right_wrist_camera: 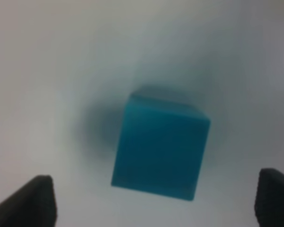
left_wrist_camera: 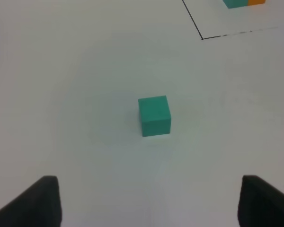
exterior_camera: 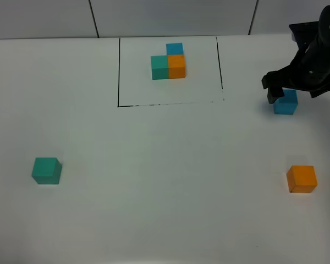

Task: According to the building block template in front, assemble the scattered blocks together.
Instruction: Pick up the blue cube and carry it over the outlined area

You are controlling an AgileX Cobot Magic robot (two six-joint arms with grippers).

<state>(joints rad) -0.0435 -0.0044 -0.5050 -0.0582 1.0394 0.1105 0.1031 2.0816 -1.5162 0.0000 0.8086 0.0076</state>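
Hovering over the sky blue block [exterior_camera: 285, 104] at far right, the right gripper [right_wrist_camera: 156, 210] has its jaws spread, clear of the block's sides. The left gripper [left_wrist_camera: 149, 201] is spread wide too, with the teal block [exterior_camera: 46, 170] at near left. The orange block [exterior_camera: 301, 179] sits near right. The 3-cube template [exterior_camera: 169, 63] lies far centre.

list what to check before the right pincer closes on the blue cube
1. right pincer open: ok
2. blue cube between its jaws: ok
3. cube square to the jaws: cannot tell, view blurred
4. pincer low enough to grip: not yet
5. template intact: ok
6. left pincer apart from teal cube: ok
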